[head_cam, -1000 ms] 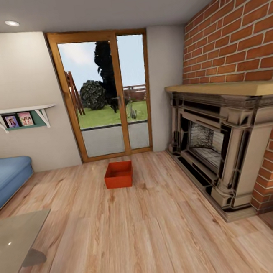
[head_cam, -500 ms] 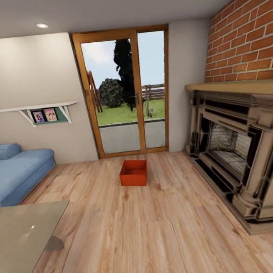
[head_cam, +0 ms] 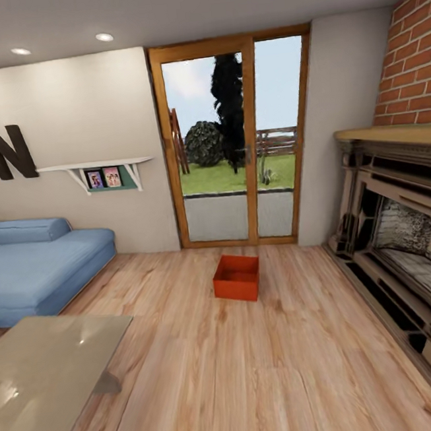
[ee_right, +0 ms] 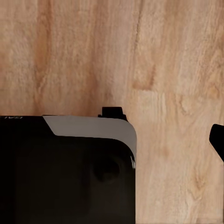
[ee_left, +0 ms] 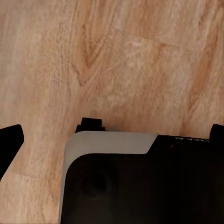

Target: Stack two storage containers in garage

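One red bin (head_cam: pixel 236 277) sits on the wood floor (head_cam: pixel 258 370) of the living room, before the glass door (head_cam: pixel 234 140), between the blue sofa (head_cam: pixel 38 267) and fireplace (head_cam: pixel 405 248). Both arms' jaws are open.

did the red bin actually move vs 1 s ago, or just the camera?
No. The storage container sits at the same spot before the glass door; both slid right in the head view together, so the camera turned.
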`<state>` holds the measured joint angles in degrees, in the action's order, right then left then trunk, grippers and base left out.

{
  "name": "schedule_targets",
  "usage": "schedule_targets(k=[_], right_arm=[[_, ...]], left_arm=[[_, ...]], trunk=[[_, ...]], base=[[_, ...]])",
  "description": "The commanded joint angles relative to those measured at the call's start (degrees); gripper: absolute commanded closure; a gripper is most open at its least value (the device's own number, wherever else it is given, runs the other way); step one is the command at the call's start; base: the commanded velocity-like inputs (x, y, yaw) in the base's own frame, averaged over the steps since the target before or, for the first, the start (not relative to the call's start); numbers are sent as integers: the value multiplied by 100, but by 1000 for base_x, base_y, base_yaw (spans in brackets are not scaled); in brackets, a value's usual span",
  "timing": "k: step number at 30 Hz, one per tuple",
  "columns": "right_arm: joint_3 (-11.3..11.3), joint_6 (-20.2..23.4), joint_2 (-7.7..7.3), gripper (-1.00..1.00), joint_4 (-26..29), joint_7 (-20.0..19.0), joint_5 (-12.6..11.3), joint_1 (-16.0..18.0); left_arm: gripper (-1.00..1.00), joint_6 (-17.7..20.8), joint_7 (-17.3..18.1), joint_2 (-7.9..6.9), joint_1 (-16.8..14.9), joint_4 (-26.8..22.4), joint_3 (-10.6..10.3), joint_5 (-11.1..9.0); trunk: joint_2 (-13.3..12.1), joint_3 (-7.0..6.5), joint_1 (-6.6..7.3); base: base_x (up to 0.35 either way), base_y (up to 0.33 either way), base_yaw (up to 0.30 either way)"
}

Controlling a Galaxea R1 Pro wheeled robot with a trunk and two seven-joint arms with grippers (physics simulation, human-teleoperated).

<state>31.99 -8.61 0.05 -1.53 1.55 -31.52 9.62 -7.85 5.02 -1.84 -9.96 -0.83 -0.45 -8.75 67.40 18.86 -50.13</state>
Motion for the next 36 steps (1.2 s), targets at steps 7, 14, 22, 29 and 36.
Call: schedule_targets(k=[7, 14, 22, 29, 36], right_arm=[[47, -27, -5, -100, -14, 3, -47, 5], [50, -27, -5, -100, -14, 3, -47, 5], [53, -27, -8, -100, -14, 3, -42, 5], [51, -27, 2, -100, -14, 3, -47, 5], [45, -27, -9, -100, -14, 3, -59, 5]], left_arm=[[-100, -12, 34, -1, -6, 11, -7, -57], [-100, 1, 34, -1, -6, 10, -7, -57], [-100, 30, 28, -1, -6, 8, -7, -57], [-100, 37, 31, 13, -6, 11, -7, -51], [-100, 40, 34, 16, -6, 6, -12, -32]], trunk=[[4, 7, -4], [4, 7, -4], [4, 7, -4], [4, 7, -4], [4, 7, -4]], base=[[322, 0, 69], [322, 0, 1], [322, 0, 0], [322, 0, 0], [322, 0, 0]])
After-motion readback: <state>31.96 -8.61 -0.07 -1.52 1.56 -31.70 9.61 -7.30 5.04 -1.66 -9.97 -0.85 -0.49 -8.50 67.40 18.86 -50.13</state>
